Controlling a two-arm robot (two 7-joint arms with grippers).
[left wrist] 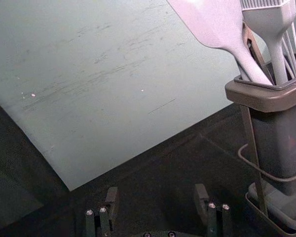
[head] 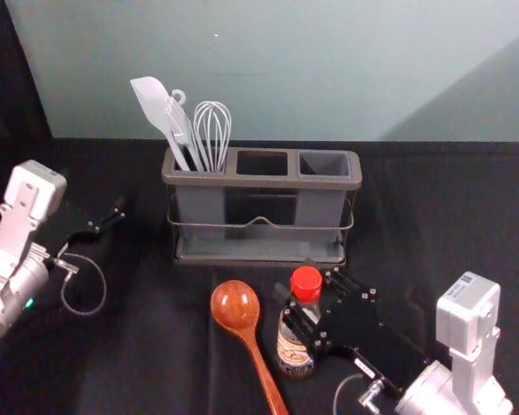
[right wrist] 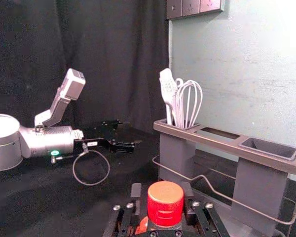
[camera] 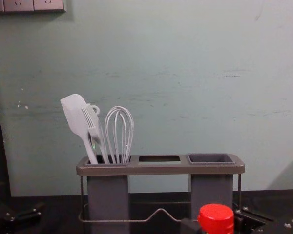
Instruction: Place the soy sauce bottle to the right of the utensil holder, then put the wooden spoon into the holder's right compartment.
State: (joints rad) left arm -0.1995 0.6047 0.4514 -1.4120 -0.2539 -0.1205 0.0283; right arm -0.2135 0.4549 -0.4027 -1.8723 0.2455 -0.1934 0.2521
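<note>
The soy sauce bottle (head: pixel 295 349) is upright in front of the utensil holder (head: pixel 259 180), right of centre. My right gripper (head: pixel 298 285) is closing on it near the red cap; in the right wrist view that gripper (right wrist: pixel 161 200) has a finger on each side of the cap (right wrist: pixel 165 203). The wooden spoon (head: pixel 236 308) lies just left of the bottle, bowl toward the holder. In the holder, the right compartment (camera: pixel 211 158) has nothing sticking out. My left gripper (head: pixel 106 223) is parked left of the holder; in its wrist view it (left wrist: pixel 156 200) stands open.
A white spatula (camera: pixel 74 117), a fork-like utensil and a whisk (camera: pixel 119 131) stand in the holder's left compartment. Black cloth (head: pixel 432 225) covers the table, extending right of the holder. A pale wall (head: pixel 329 69) rises close behind.
</note>
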